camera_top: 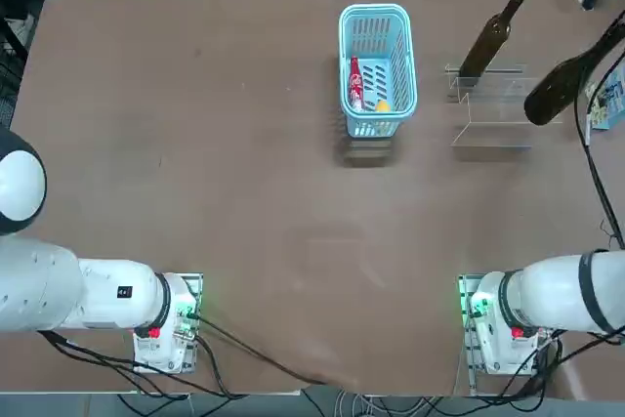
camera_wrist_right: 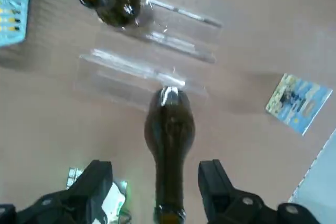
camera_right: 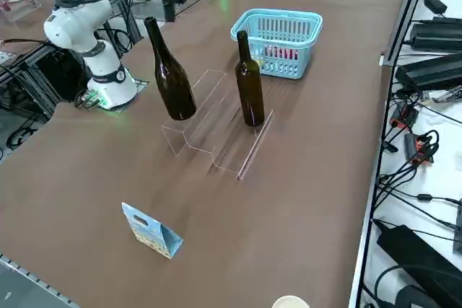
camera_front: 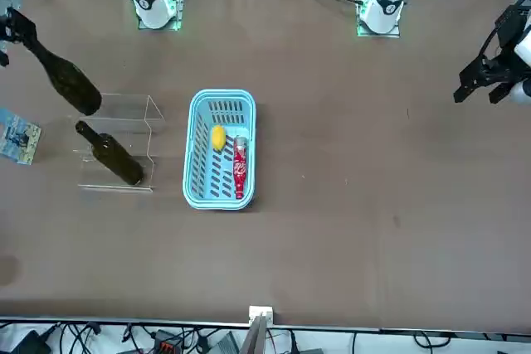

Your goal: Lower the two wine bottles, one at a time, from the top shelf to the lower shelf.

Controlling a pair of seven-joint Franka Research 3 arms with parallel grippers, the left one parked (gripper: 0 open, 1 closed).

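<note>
Two slim dark olive-brown glass wine bottles: one (camera_right: 249, 81) stands on the clear acrylic stand's (camera_right: 216, 131) lower ledge. The other (camera_wrist_right: 169, 145) stands beside it on the higher ledge, its neck near the right gripper's (camera_wrist_right: 156, 192) spread fingers, contact unclear.

Right gripper (camera_wrist_right: 156, 192) mostly cut off; nearer wine bottle's (camera_wrist_right: 169, 150) mouth out of frame.

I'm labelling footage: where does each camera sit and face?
Top: overhead, straight down; both arm bases at bottom.
Front: across the table, facing the robot; bases at top.
Right side: raised, diagonal; one base at left.
Wrist: looks down on a wine bottle, right gripper open near its neck.
All share the basket.
</note>
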